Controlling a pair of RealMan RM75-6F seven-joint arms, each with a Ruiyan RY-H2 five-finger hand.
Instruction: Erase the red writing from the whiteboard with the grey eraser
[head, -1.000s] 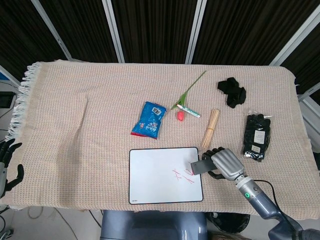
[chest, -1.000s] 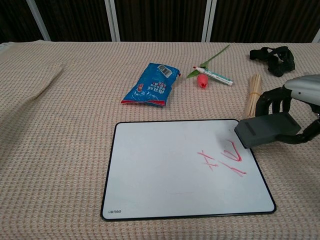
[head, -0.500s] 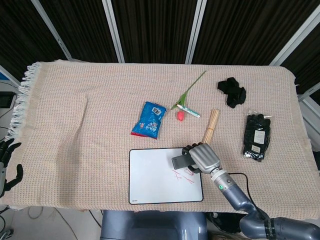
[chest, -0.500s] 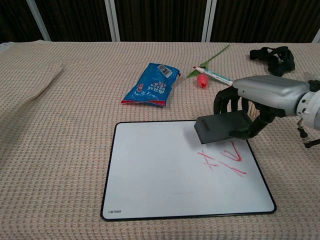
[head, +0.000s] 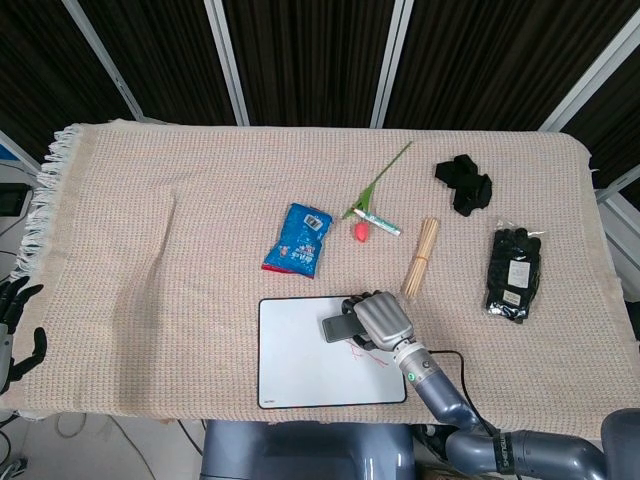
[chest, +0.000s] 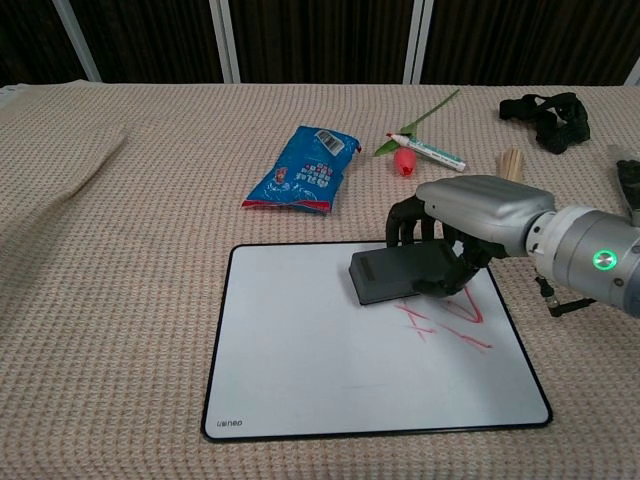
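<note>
Whiteboard (chest: 300, 400) nearest me on the cloth | my right hand (chest: 470, 215) grasps the grey eraser (chest: 400, 272) over its upper middle part | red writing (chest: 445, 320) beside eraser unwiped; erasing, I judge, barely begun | left hand (head: 15, 325) idle, fingers spread, far left of whiteboard

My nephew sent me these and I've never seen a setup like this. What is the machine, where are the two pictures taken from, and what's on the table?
It is a robot with two arms ending in human-like hands, steered remotely by a person. One picture looks down from its head, the other forward from its chest.

The right hand holds a grey eraser over a whiteboard bearing red writing. The left hand sits at the table's far left edge, holding nothing.

On the cloth also lie a blue snack packet, a marker, an artificial flower, wooden sticks, a black strap and a black packet.
</note>
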